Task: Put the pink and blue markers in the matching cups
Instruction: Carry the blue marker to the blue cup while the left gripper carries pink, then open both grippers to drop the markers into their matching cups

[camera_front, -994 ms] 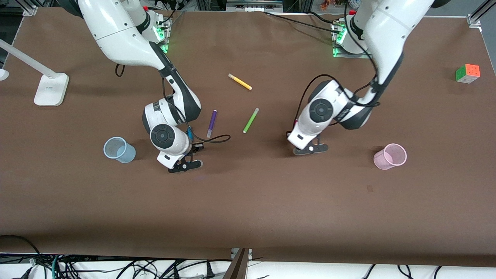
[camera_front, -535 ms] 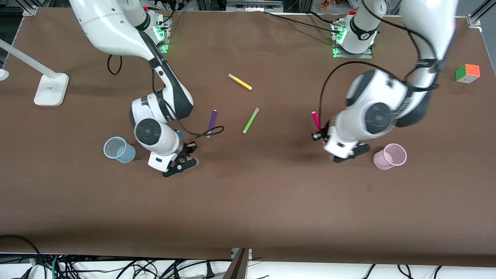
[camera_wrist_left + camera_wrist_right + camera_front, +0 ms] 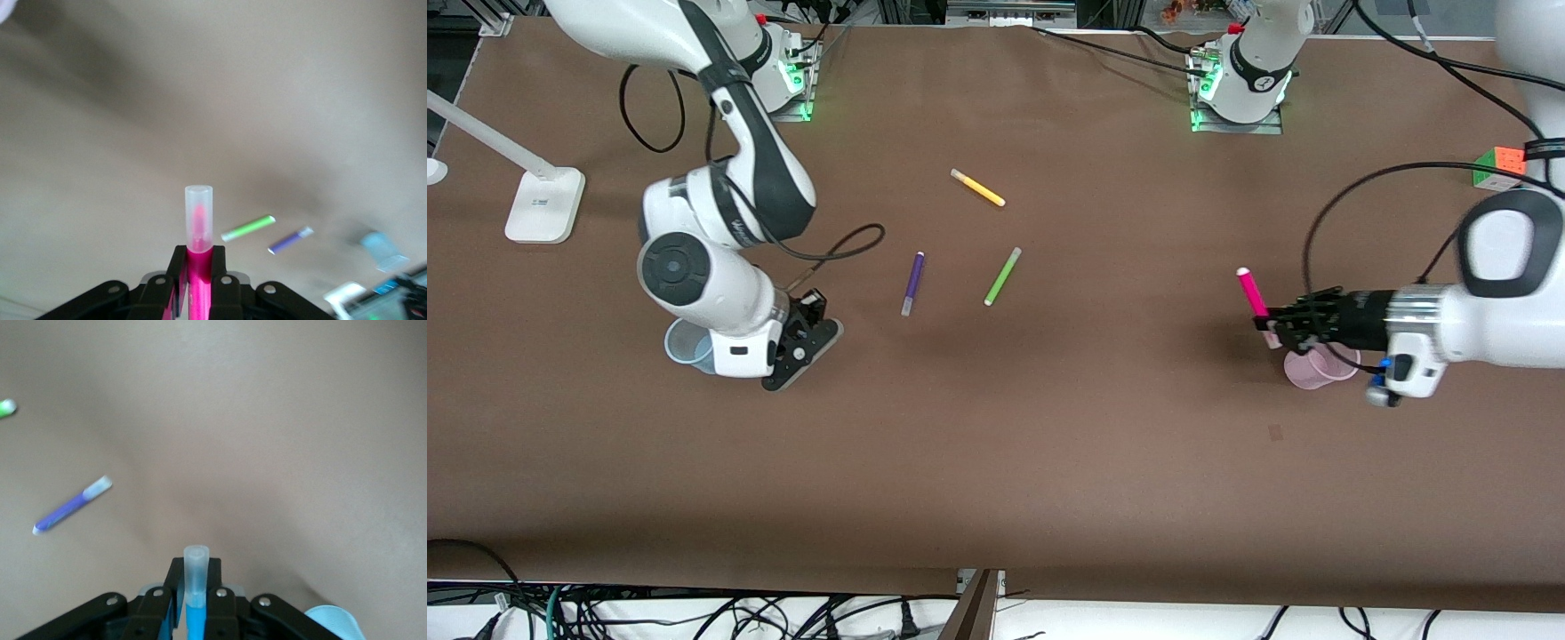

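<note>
On the brown table (image 3: 1049, 444) — left gripper (image 3: 1272, 322) clamps pink marker (image 3: 1252, 293); right gripper (image 3: 193, 613) clamps blue marker (image 3: 195, 587).

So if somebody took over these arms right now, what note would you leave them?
Left gripper: shut on the pink marker, not yet over the pink cup.
Right gripper: shut on the blue marker, by the blue cup.
Done: both markers picked up.
Left: drop each into its cup.
Purple, green and yellow markers stay on the table.
</note>
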Available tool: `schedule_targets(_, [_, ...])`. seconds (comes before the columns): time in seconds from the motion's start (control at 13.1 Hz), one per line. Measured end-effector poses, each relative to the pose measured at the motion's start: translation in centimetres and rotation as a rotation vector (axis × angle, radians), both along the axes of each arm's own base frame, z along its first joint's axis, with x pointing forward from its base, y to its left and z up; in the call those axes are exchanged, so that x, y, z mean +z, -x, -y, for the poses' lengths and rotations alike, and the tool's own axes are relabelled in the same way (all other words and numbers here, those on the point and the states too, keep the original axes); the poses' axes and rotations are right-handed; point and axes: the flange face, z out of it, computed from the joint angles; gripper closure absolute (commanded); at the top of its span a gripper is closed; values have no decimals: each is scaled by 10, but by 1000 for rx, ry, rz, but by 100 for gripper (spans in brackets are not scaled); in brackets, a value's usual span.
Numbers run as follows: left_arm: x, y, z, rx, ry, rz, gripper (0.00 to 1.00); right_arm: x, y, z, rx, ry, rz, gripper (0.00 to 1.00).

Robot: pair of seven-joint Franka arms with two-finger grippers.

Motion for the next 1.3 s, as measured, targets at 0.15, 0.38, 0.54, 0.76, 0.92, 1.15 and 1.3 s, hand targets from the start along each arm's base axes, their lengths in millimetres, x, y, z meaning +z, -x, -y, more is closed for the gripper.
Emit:
schedule_targets(0.15, [-13, 4, -45, 36, 77, -13, 100, 10, -4, 24, 102, -71, -10, 94])
schedule_targets(0.38, [-42, 15, -114, 102, 230, -25, 100, 11, -16, 71, 239, -191, 0, 94])
schedule_targets(0.54, [-74, 31, -162, 144, 346, -34, 100, 10, -21, 109, 309, -275, 5, 94])
schedule_targets(0.76, [-124, 46, -191, 160, 443, -42, 100, 4, -24, 161, 395, -416, 30, 94])
schedule_targets(0.92, [-153, 50, -193, 173, 509, -48, 100, -3, -22, 182, 434, -489, 39, 94])
schedule_targets(1.15, [-192, 60, -203, 196, 589, -37, 100, -18, -21, 201, 494, -593, 69, 94])
schedule_targets(1.3, [-207, 66, -214, 233, 640, -22, 100, -36, -20, 219, 526, -661, 89, 94])
